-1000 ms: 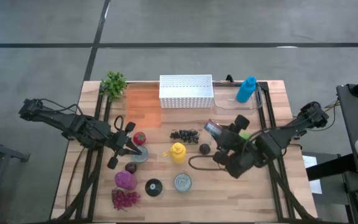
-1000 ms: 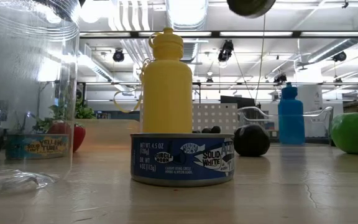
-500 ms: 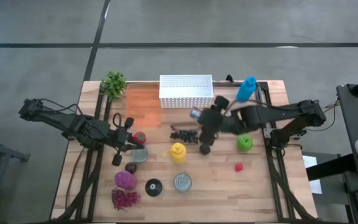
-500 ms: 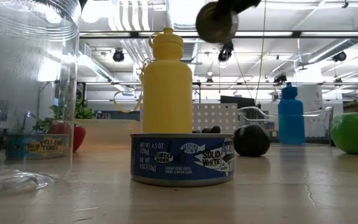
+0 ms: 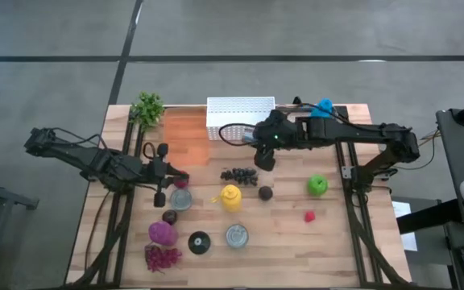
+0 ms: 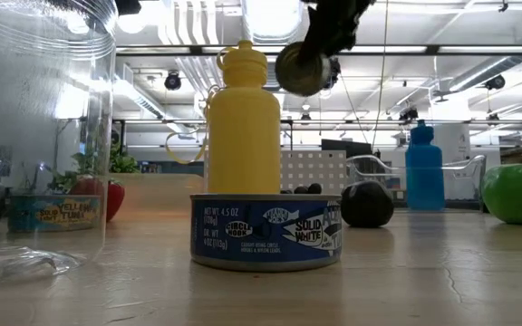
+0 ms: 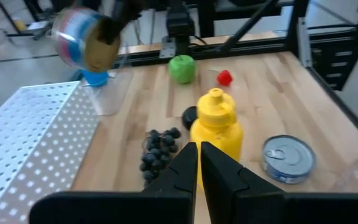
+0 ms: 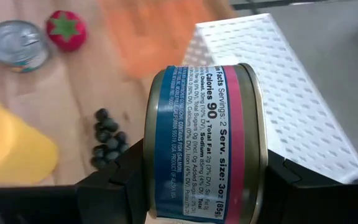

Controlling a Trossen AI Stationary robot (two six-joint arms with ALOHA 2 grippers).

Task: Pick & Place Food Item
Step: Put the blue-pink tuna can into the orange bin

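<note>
Your right gripper (image 8: 201, 165) is clamping a small round metal can with a blue-and-pink paper label (image 8: 205, 140), holding it on its side by the flat ends, up in the air between the white perforated plastic basket (image 5: 241, 118) and the bunch of dark grapes (image 5: 238, 174). Risk, as I'm judging it: smooth metal ends and only two pads are gripping, so a fast swing could be letting it pivot or slip and drop onto the grapes or the yellow plastic squeeze bottle (image 5: 230, 196). If the basket is the target, you could be clipping its thin rim, since the can is hanging close beside it.

Your left gripper (image 7: 198, 163) is sitting with fingers pressed together, empty, high over the bare wooden table (image 5: 337, 242) beside the red plastic strawberry (image 5: 180, 180) and the teal-labelled tin (image 5: 181, 199).

Textures: the can is rigid and slick with a glossy label; the basket is stiff mesh; the grapes are bumpy and loose; the table is matte planks.
</note>
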